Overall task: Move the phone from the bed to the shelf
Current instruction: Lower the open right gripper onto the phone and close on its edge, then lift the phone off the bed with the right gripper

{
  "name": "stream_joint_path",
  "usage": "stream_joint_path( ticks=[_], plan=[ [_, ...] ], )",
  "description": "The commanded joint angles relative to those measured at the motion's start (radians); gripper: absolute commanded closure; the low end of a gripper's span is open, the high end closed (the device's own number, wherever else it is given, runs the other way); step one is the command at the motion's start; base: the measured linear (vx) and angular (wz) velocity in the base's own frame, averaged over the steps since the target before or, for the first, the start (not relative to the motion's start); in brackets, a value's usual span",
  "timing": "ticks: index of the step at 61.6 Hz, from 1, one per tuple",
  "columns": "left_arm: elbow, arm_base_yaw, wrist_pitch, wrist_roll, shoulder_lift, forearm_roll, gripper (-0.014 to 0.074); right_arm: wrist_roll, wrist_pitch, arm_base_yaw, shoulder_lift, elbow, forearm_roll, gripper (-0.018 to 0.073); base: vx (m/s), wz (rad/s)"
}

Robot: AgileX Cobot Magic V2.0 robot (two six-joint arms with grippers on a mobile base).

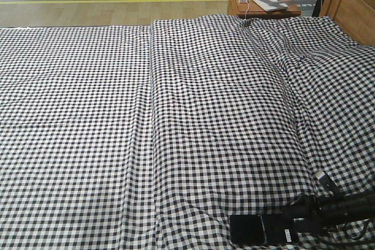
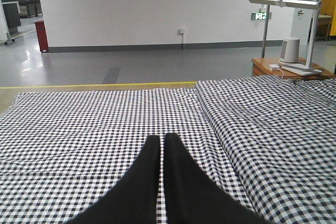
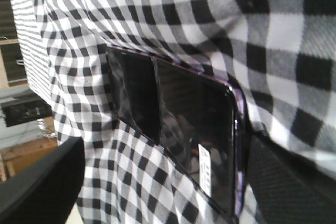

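The phone (image 1: 258,229) lies flat on the bed's black-and-white checked cover (image 1: 176,115), at the near right edge. In the right wrist view the phone (image 3: 189,129) shows a glossy black screen with a small white sticker and a pinkish frame. My right gripper (image 3: 165,182) is open and straddles it. One finger (image 3: 37,182) stands apart over the cloth, and the other (image 3: 289,182) is right beside the phone's short edge. My left gripper (image 2: 161,139) is shut, holds nothing, and hovers over the cover. The shelf is out of view.
A small brown bedside table (image 1: 263,5) with a white lamp base and a charger stands past the bed's far right corner. The wooden headboard (image 1: 351,4) is at the right. Beyond the bed are a grey floor and a yellow line (image 2: 94,85).
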Motion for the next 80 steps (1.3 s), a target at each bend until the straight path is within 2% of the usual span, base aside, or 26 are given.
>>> stream_joint_path(
  ticks=[1,20,40,52,64,73,80],
  plan=[
    [-0.025,-0.006,-0.072,-0.009,-0.008,-0.01,0.0595,-0.016,0.084,-0.007,-0.043,-0.011,0.036,-0.0035,0.0,0.0],
    [-0.025,-0.006,-0.072,-0.009,-0.008,-0.01,0.0595,-0.031,0.139,0.018,0.005,-0.011,0.056,-0.0035,0.0,0.0],
    [-0.025,-0.006,-0.072,-0.009,-0.008,-0.01,0.0595,-0.053,0.137,0.118,0.013,-0.011,0.064,-0.0034,0.0,0.0],
    [-0.025,-0.006,-0.072,-0.009,-0.008,-0.01,0.0595,-0.053,0.151,0.121,0.013,-0.011,0.063,0.0002,0.0,0.0],
    [-0.025,-0.006,-0.072,-0.009,-0.008,-0.01,0.0595,-0.053,0.175,0.102,0.013,-0.011,0.066,0.0134,0.0,0.0],
    [-0.025,-0.006,-0.072,-0.009,-0.008,-0.01,0.0595,-0.059,0.197,0.094,0.013,-0.011,0.067,0.03,0.0,0.0],
    [-0.025,-0.006,-0.072,-0.009,-0.008,-0.01,0.0595,-0.06,0.201,0.093,0.013,-0.011,0.063,0.0465,0.0,0.0]
  ],
)
